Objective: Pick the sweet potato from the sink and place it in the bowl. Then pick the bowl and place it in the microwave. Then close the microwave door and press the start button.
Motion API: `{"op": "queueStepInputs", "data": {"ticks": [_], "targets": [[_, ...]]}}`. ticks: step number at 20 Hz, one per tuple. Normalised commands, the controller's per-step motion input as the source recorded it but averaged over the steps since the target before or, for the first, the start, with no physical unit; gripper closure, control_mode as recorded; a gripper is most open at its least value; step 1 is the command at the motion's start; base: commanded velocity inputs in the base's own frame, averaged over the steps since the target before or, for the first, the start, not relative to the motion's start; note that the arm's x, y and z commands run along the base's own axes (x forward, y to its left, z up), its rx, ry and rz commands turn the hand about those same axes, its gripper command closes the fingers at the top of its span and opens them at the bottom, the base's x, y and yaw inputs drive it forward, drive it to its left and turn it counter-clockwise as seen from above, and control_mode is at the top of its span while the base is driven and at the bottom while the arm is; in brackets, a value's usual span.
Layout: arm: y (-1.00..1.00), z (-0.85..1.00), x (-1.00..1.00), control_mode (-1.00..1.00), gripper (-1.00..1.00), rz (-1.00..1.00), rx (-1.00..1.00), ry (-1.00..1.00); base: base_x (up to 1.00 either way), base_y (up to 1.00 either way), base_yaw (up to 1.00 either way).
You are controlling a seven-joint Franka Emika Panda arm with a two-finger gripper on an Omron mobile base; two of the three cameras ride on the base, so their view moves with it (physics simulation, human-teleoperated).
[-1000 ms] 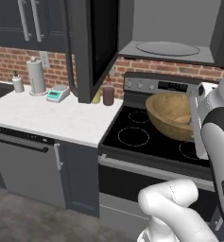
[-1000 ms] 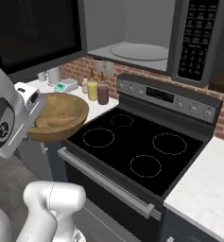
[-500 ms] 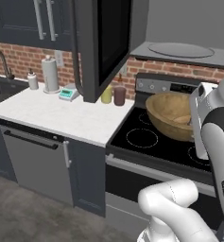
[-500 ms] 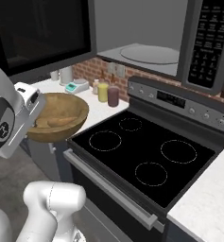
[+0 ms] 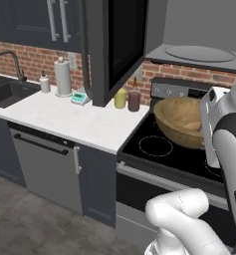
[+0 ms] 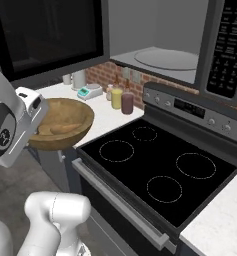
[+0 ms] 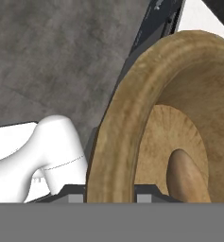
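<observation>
My two-finger gripper (image 7: 108, 196) is clamped on the near rim of the wide round tan wooden bowl (image 7: 179, 118), one dark finger on each side of the wall. In the hand view the rim runs up from between my fingers.

Bowl (image 5: 181, 122) is carried in the air, not resting on anything I can see. From the left base camera it hangs over the front left part of the black glass stovetop (image 5: 159, 149); from the right base camera the bowl (image 6: 60, 122) sits off the stove's left front corner, beside my white forearm.

Small tan-orange oblong sweet potato (image 6: 65, 128) lies inside the bowl, low on the floor of it. The hand view shows it as a brown lump (image 7: 186, 177) near the bottom of the bowl.

Large black microwave (image 6: 165, 59) above the stove, grey inside with a round turntable. Its dark door panel with black glass window (image 5: 114, 45) stands swung out to the left.

Matte black sink (image 5: 7, 92) with gooseneck faucet, far left on the white counter (image 5: 74, 119), well apart from the bowl. Two small jars, yellow (image 5: 120, 98) and dark red (image 5: 134, 101), stand by the brick wall.
</observation>
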Motion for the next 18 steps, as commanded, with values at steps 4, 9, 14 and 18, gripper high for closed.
{"op": "queueStepInputs", "data": {"ticks": [4,9,14,18], "targets": [[0.0,0.0,0.0,1.0,1.0,0.0,0.0,0.0,-0.03,0.0,0.06],[0.0,0.0,0.0,1.0,1.0,0.0,0.0,0.0,0.0,-0.01,0.05],[0.0,0.0,0.0,1.0,1.0,0.0,0.0,0.0,-0.16,-0.05,0.01],[0.0,0.0,0.0,1.0,1.0,0.0,0.0,0.0,-0.27,-0.06,0.0]]}}
